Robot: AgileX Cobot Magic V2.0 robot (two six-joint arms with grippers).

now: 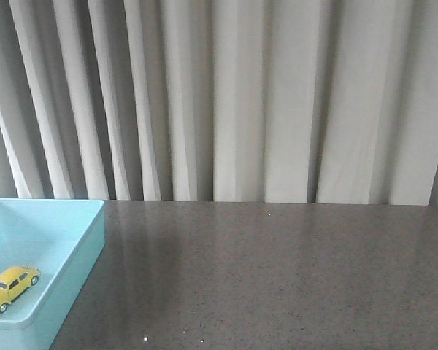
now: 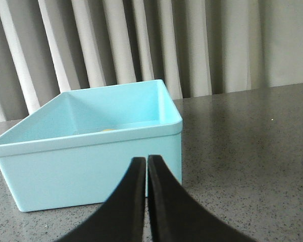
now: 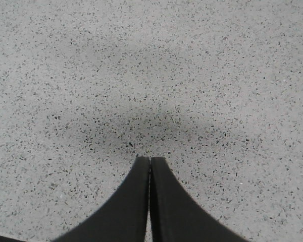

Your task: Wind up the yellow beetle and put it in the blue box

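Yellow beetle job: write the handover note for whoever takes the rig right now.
Left hand: shut, empty, outside the blue box, facing its wall.
Right hand: shut, empty, over bare tabletop.
Yellow beetle: lies inside the blue box, on its floor, at the table's left edge in the front view.
Done: beetle is stored. Whether it was wound up cannot be told.
Left: apparently nothing but parking the arms.

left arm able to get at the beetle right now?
Probably not straight ahead. The left gripper sits low outside the box, jaws shut, and the near wall hides the beetle lying inside. The box is open on top, so going over the wall looks free.
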